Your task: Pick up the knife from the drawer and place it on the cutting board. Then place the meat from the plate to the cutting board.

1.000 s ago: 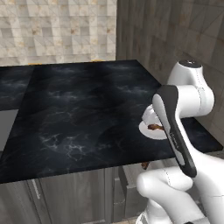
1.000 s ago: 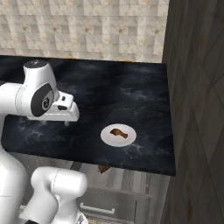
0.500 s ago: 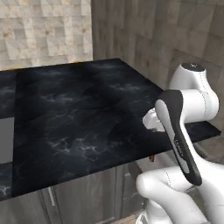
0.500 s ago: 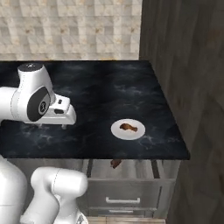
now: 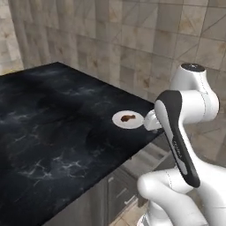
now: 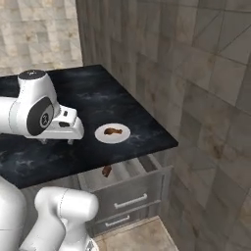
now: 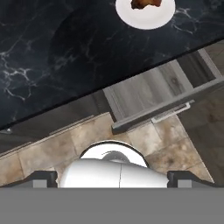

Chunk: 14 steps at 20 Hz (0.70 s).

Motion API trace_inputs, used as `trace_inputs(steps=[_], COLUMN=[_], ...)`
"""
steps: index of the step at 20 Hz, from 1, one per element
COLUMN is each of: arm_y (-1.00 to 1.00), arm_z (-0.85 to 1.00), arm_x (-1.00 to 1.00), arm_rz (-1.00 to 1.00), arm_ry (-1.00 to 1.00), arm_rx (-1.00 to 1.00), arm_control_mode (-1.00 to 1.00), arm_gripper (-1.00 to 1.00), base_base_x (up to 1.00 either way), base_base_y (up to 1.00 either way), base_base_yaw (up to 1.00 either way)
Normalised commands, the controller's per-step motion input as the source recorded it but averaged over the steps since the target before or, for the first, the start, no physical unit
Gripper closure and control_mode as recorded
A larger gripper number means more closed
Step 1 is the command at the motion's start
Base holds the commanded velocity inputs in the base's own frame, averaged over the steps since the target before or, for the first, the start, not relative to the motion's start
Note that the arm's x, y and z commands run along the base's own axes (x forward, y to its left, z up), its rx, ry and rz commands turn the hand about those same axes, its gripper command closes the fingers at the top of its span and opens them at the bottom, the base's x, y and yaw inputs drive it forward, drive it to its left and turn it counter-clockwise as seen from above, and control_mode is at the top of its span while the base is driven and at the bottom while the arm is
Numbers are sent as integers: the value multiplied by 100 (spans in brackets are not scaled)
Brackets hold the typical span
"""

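Observation:
A small white plate (image 6: 112, 134) lies near the black counter's right corner with the reddish-brown meat (image 6: 113, 131) on it. The plate (image 5: 128, 119) and meat (image 5: 128, 118) appear just left of my arm in the left base view. The plate (image 7: 145, 14) sits at the top edge of the hand view. Under the counter edge the grey wood-grain drawer (image 6: 128, 180) stands pulled open; a small brown shape lies inside (image 7: 148, 89). My gripper (image 6: 57, 142) hovers open over the floor in front of the counter, left of the plate, holding nothing. The knife and the cutting board are out of view.
A small brown shape (image 6: 106, 170) lies in the drawer under the counter lip; I cannot tell what it is. A tiled wall (image 6: 196, 88) rises right of the counter. A second closed drawer (image 6: 117, 220) sits below. Tan floor tiles (image 7: 52, 144) lie beneath the hand.
The whole picture has swung, so the base and cameras have moved; the counter corner and the open drawer now sit more central. The gripper stays open above the floor in front of the counter.

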Motion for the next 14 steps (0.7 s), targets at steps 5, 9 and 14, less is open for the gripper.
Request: trace_inputs(steps=[5,9,14], arm_y=[0,0,0], arm_z=[0,0,0], arm_x=[0,0,0], arm_rz=[0,0,0], arm_ry=[0,0,0], arm_rx=[0,0,0], arm_control_mode=[100,100,100], arm_gripper=[-100,-100,-100], base_base_x=[9,8,-2], base_base_y=[44,61,67], base_base_yaw=[-46,-24,-13])
